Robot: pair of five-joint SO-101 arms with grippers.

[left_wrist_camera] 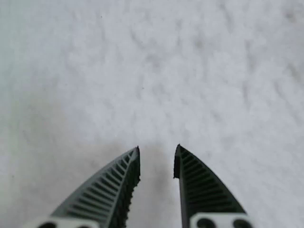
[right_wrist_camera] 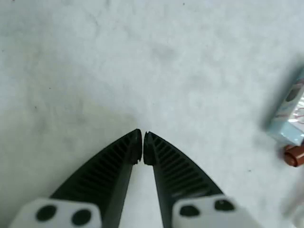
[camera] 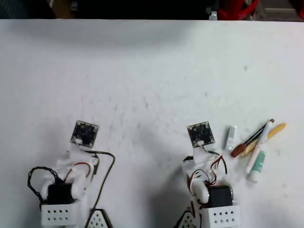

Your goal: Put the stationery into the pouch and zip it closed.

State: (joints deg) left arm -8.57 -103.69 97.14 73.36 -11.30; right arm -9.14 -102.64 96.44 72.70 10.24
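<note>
The stationery lies in a loose cluster on the white table, right of the right arm [camera: 205, 180]: a small white stick [camera: 230, 137], a brown pen [camera: 249, 140], a yellow pen [camera: 268, 135], a white marker [camera: 259, 145] and a white-and-green tube [camera: 257, 166]. My right gripper [right_wrist_camera: 143, 135] points down at bare table, shut on nothing, with the white stick [right_wrist_camera: 290, 116] and a brown pen end [right_wrist_camera: 294, 156] off to one side. My left gripper [left_wrist_camera: 156, 149] hovers over bare table, slightly open and holding nothing. The left arm [camera: 71, 178] is folded back at the near edge.
The white table [camera: 152, 76] stretches wide beyond both arms. Its far edge meets a dark background with red objects [camera: 235, 8]. Cables loop around the arm bases [camera: 107, 166].
</note>
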